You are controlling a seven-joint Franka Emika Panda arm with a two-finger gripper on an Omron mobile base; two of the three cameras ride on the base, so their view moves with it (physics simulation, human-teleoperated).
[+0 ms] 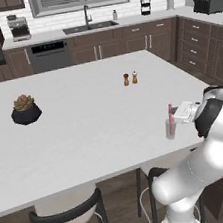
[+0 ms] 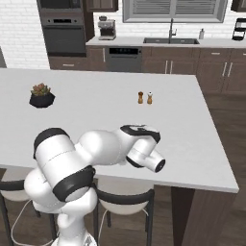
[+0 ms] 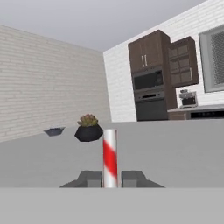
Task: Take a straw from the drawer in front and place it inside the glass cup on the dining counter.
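Near the dining counter's (image 1: 85, 127) front right corner, the hand (image 3: 110, 179) grips the straw (image 1: 171, 119), seemingly inside the glass cup (image 1: 170, 130); release it gently.

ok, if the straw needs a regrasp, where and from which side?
Upper shaft of the straw, above the rim of the glass cup. It stands nearly upright with its lower end inside the glass, so come in level from the right side, where the gripper already pinches it.

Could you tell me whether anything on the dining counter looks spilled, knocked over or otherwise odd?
Nothing stands out. The straw stands upright in the glass cup with the gripper shut on it; the shakers and potted plant stand upright on the dining counter.
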